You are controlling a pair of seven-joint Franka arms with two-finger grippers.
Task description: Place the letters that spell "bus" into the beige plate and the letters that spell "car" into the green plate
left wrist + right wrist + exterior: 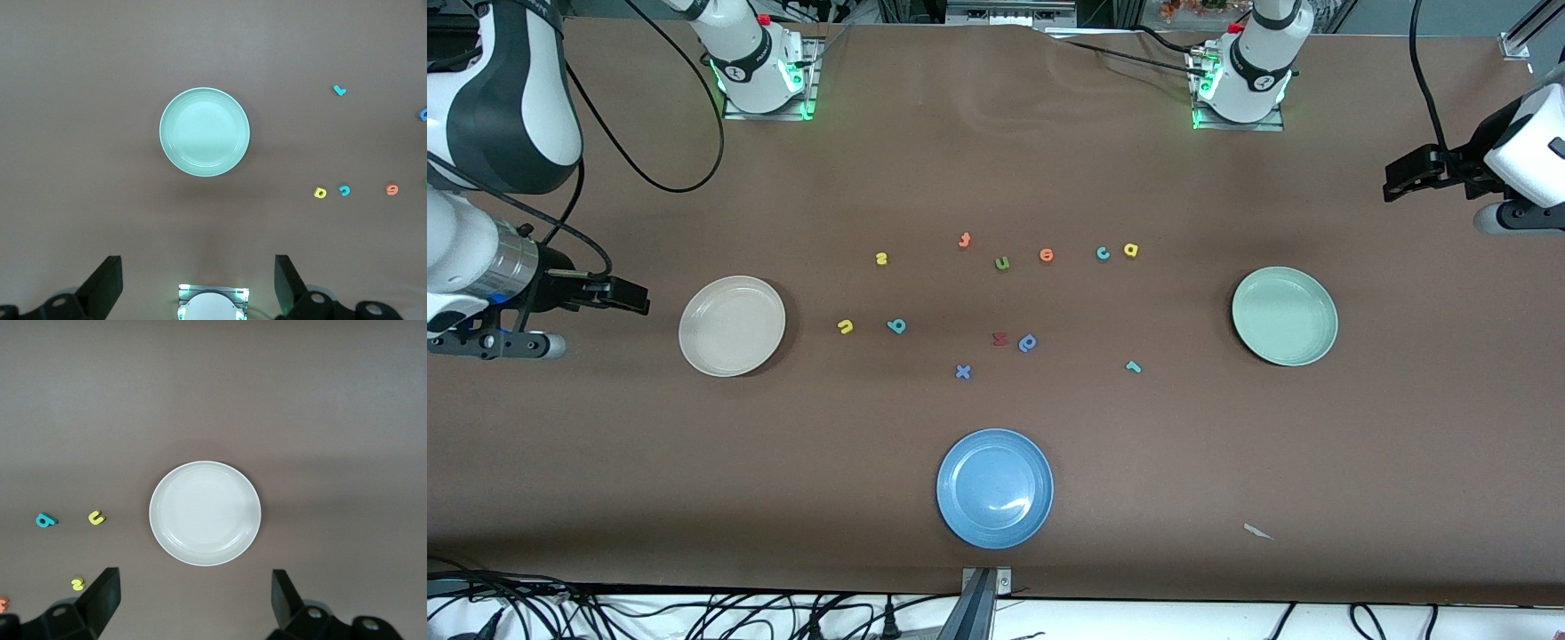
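The beige plate (pixel 732 325) (pixel 205 513) lies empty toward the right arm's end, the green plate (pixel 1285 316) (pixel 204 131) empty toward the left arm's end. Between them lie the yellow "u" (pixel 846 327) (pixel 97 517), teal "b" (pixel 896 326) (pixel 45 520) and yellow "s" (pixel 881 259) (pixel 78 584), then the teal "c" (pixel 1103 253) (pixel 344 191), yellow "a" (pixel 1130 250) (pixel 320 193) and teal "r" (pixel 1133 365) (pixel 339 90). My right gripper (pixel 633 297) (pixel 195 583) hangs open beside the beige plate. My left gripper (pixel 1398 182) (pixel 198 267) hangs open past the green plate. Both hold nothing.
A blue plate (pixel 994 487) sits near the front edge. Other letters lie mid-table: orange one (pixel 964 240), green "u" (pixel 1002 263), orange "e" (pixel 1047 256), red one (pixel 1000 339), blue "p" (pixel 1028 342), blue "x" (pixel 962 372). A paper scrap (pixel 1258 532) lies near the front.
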